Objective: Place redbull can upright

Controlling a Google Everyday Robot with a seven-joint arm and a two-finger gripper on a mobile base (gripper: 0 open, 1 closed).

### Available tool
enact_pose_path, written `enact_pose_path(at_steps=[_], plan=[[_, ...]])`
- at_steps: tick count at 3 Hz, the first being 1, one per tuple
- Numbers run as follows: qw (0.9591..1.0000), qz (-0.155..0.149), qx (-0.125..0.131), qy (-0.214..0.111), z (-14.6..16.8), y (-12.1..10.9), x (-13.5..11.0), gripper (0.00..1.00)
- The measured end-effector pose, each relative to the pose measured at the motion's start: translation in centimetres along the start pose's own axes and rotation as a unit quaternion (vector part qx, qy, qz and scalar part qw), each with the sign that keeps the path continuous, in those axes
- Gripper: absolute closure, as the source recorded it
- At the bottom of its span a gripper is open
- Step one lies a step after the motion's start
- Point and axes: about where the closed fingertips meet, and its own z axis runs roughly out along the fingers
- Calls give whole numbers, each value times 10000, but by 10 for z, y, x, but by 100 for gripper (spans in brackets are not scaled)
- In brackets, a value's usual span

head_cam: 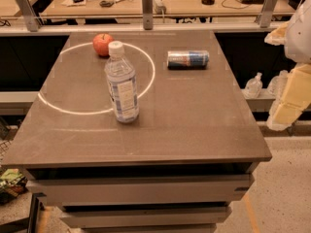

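Observation:
The redbull can (188,59) lies on its side on the brown table (194,130), at the far right, with its length running left to right. It is silver and blue with a red mark. My gripper (287,111) hangs off the table's right edge, beyond the can to the right and nearer the camera, well apart from it. It holds nothing that I can see.
A clear plastic water bottle (121,84) with a white cap stands upright at the table's middle left. A red apple (102,44) sits at the far left, behind the bottle. A railing and desks lie behind the table. Small bottles (253,86) stand on a ledge to the right.

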Motion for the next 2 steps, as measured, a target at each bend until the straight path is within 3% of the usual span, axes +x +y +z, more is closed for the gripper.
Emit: enact_pose_path(at_steps=[1, 2], plan=[[9999, -50, 60, -91, -6, -13, -5, 0], [9996, -182, 153, -124, -9, -40, -16, 0]])
